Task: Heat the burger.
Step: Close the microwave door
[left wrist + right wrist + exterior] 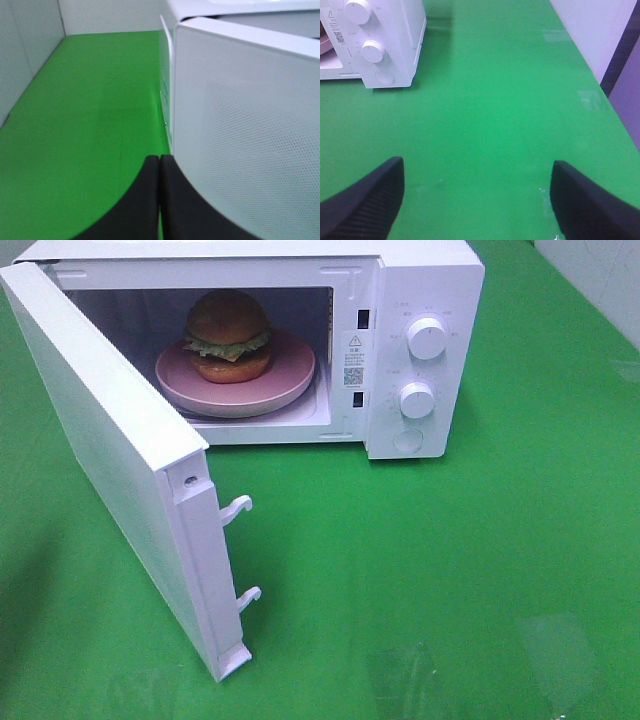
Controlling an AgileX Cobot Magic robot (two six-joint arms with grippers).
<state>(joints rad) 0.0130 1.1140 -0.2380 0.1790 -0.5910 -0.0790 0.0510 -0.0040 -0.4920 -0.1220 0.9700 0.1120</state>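
The burger (228, 336), with golden-brown buns, green lettuce and yellow cheese, sits on a round pink plate (290, 375) inside the white microwave (420, 280). The microwave door (110, 450) stands wide open, swung out to the left. Neither arm shows in the exterior high view. In the left wrist view my left gripper (159, 165) is shut and empty, its black fingers pressed together right beside the outer face of the door (250, 140). My right gripper (477, 195) is open and empty above the green table, well away from the microwave's control panel (375, 45).
The microwave's panel carries two white knobs (427, 338) (417, 399) and a round button (408, 441). Two white latch hooks (240, 507) stick out of the door's free edge. Green tabletop (450, 570) spreads in front and to the right. A white wall (590, 30) borders the table.
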